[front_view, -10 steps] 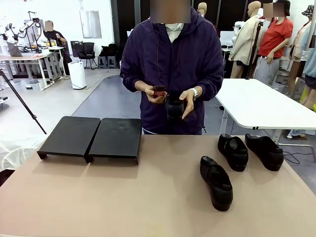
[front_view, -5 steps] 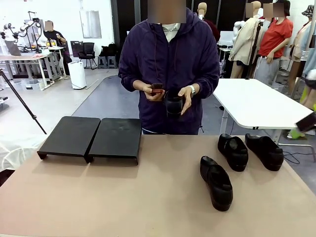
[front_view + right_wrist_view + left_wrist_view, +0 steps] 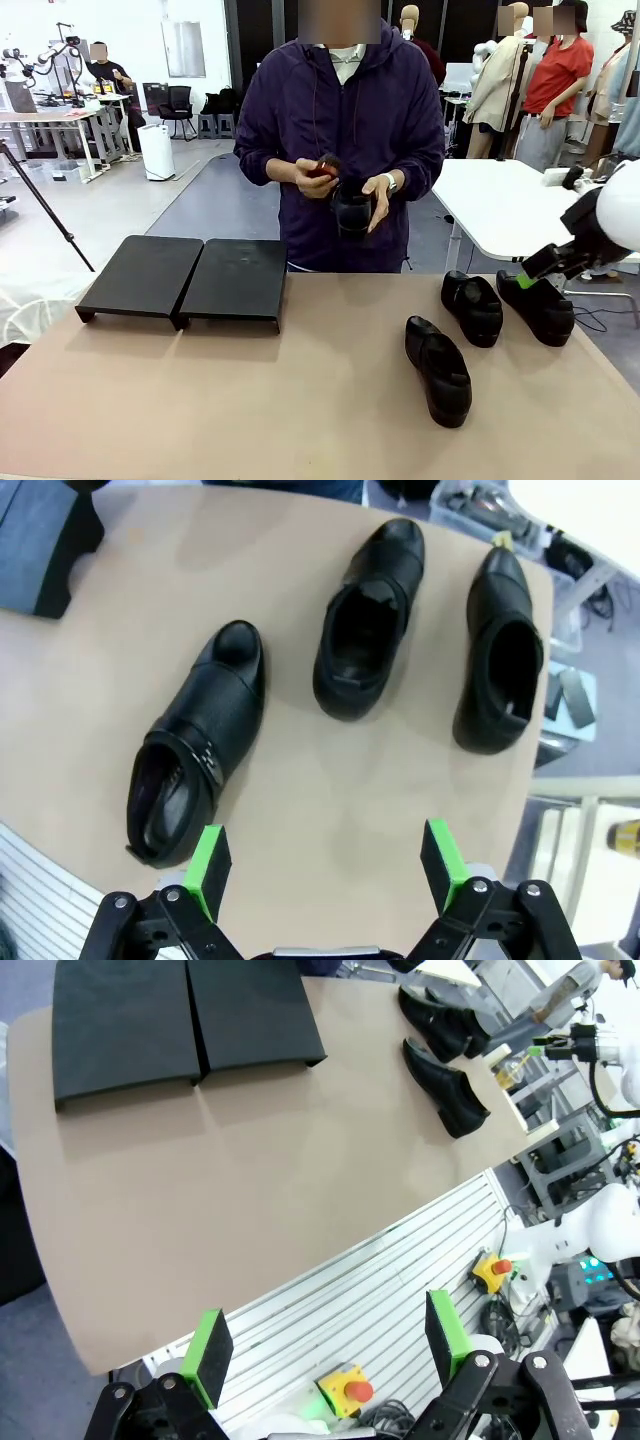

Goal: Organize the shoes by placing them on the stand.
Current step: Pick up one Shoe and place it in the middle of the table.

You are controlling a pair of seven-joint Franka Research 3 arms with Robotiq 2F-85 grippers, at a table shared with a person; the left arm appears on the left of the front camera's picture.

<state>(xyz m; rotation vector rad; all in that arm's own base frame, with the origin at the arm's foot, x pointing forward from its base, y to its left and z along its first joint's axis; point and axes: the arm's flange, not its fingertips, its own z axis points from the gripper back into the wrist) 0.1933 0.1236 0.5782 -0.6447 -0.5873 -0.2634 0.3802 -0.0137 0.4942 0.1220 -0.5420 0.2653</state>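
Three glossy black shoes lie on the right half of the table: one nearest me, one in the middle and one at the far right. The person across the table holds a fourth shoe in one hand. The black stand sits bare at the back left. My right gripper hovers open well above the shoes. In its wrist view it looks down on the three shoes. My left gripper hangs open high over the table's near edge, holding nothing, with the stand far ahead.
A small reddish object is in the person's other hand. A white table stands behind on the right. Bare tabletop stretches between the stand and the shoes. A red emergency button sits below the table's near edge.
My right arm has come in from the right and now hangs over the shoes. The person has shifted the hands slightly, still holding the shoe.
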